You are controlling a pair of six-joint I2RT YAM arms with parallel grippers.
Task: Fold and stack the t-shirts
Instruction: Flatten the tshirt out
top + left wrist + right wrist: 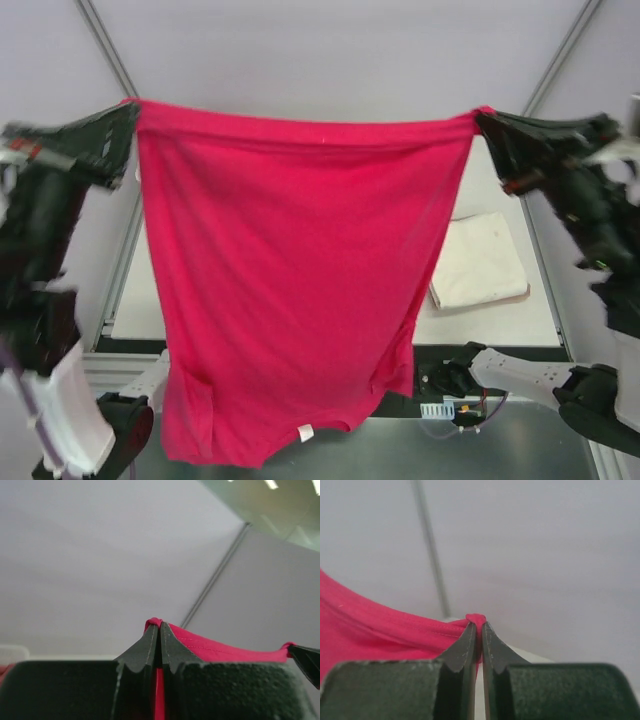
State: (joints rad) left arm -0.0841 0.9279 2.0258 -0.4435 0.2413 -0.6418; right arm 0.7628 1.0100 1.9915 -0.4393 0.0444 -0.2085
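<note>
The bright magenta-red t-shirt (290, 280) hangs spread wide in the air, hem edge up, sleeves and neck at the bottom. My left gripper (130, 108) is shut on its upper left corner; the left wrist view shows the cloth (215, 650) pinched between the fingertips (150, 640). My right gripper (482, 115) is shut on its upper right corner; the right wrist view shows the cloth (380, 630) pinched the same way. A folded cream-white t-shirt (480, 262) lies on the table at the right. A bit of the salmon-pink shirt shows at the left edge of the left wrist view.
The white table (500, 325) lies under and behind the hanging shirt, mostly hidden by it. Grey partition walls with metal posts (110, 50) stand behind. The arm bases (520, 375) sit along the near edge.
</note>
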